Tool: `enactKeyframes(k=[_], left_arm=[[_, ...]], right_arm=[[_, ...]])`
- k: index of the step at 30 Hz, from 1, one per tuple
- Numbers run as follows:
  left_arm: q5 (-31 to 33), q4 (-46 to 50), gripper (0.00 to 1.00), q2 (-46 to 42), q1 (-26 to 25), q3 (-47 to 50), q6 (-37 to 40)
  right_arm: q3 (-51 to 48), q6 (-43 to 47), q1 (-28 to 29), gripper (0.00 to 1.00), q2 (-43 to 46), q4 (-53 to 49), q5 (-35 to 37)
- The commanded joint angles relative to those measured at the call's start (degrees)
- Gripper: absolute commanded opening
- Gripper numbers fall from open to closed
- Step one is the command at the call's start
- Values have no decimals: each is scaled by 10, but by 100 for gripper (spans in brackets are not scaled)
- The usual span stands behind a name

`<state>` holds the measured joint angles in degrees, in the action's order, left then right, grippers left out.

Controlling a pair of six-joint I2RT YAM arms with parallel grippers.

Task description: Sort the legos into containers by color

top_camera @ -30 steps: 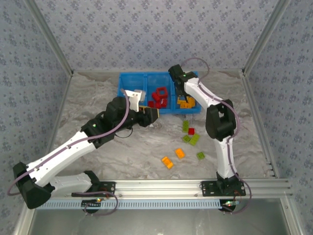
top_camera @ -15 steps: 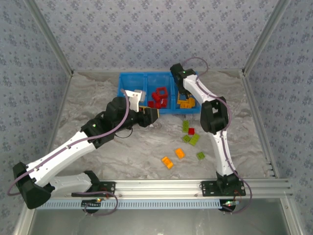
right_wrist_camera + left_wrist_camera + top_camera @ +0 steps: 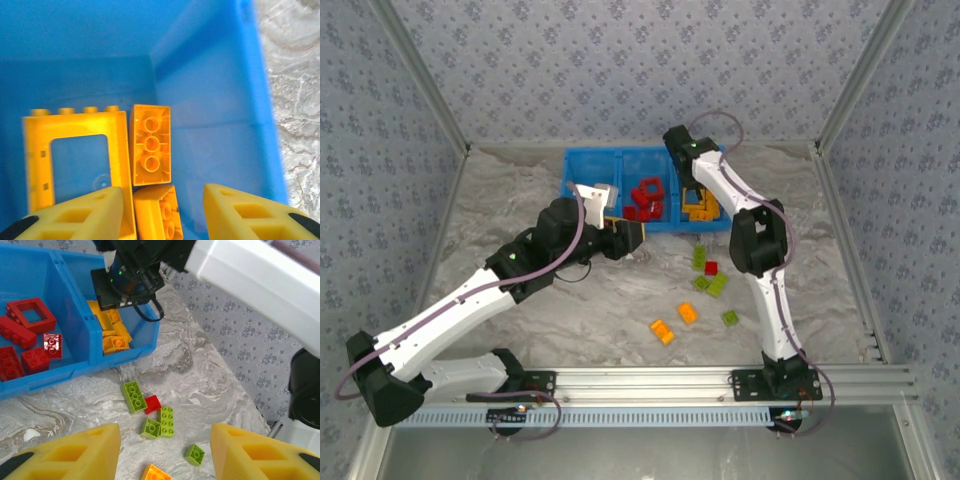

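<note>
SORTING IN PROGRESS: The left gripper [image 3: 165, 442], its yellow fingers spread with nothing between them, hangs just in front of the blue bin [image 3: 585, 165], off the middle compartment where the red legos [image 3: 22, 347] lie. Ahead of those fingers, a loose cluster sits on the marbled surface [image 3: 210, 375] in front of the bin's right-hand compartment. In it, a long green brick [image 3: 133, 396] touches a small red brick [image 3: 152, 403], with two more green bricks [image 3: 166, 420] just beside them. The long brick's axis runs roughly away from the bin's front wall, so from the left wrist the fingers would close across its narrow width. Over the bin's right-hand compartment the right gripper [image 3: 162, 200] hovers, fingers apart and empty, above the orange legos [image 3: 150, 145] on its floor. The right arm looks nearer the cluster, and it appears better lined up for the next pick.
</note>
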<state>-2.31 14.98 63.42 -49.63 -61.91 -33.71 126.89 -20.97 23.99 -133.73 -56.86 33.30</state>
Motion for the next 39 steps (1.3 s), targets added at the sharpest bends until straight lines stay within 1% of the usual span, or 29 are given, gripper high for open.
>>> enactKeyframes(k=[1,4,6,7,9,10,11,13,15,16,18,21,23,25,27,29,31,35,37,39], left_arm=[[2,-1,50,-3,-3,7,-8],[10,24,51,18,-3,-3,-28],[6,35,51,40,-6,-9,-38],[4,38,52,54,-9,-12,-41],[10,42,54,90,-20,-21,-51],[13,39,54,112,-26,-28,-56],[19,34,54,133,-34,-34,-60],[35,27,54,185,-53,-56,-67],[62,37,55,251,-71,-96,-74],[68,43,55,281,-76,-114,-80],[92,70,57,350,-85,-167,-92],[119,122,62,446,-88,-248,-105],[121,148,65,503,-88,-302,-112],[118,153,67,549,-90,-347,-114],[127,165,70,585,-92,-387,-111],[144,206,72,621,-92,-437,-112],[154,232,73,652,-92,-481,-108],[163,235,73,688,-91,-524,-102],[173,272,73,712,-90,-556,-106],[174,282,72,728,-89,-572,-106]], right_arm=[[26,-13,13,48,92,-17,14],[3,-24,19,46,162,-16,13],[-53,-25,24,46,228,10,5],[-91,-26,26,46,275,30,-7],[-189,-25,34,47,365,70,-31],[-245,-24,37,48,416,96,-55],[-306,-22,40,50,469,126,-83],[-426,-18,42,52,579,183,-162],[-535,-26,48,53,690,206,-220],[-574,-29,53,54,736,205,-241],[-643,-50,72,56,839,177,-248],[-696,-74,84,63,972,138,-283],[-711,-88,85,66,1034,113,-306],[-717,-97,86,67,1068,88,-325],[-714,-101,85,67,1072,71,-332],[-715,-103,85,67,1070,66,-340],[-716,-107,86,67,1069,75,-343],[-719,-112,85,66,1057,93,-351],[-722,-116,87,66,1054,96,-354],[-725,-120,86,66,1054,104,-355]])
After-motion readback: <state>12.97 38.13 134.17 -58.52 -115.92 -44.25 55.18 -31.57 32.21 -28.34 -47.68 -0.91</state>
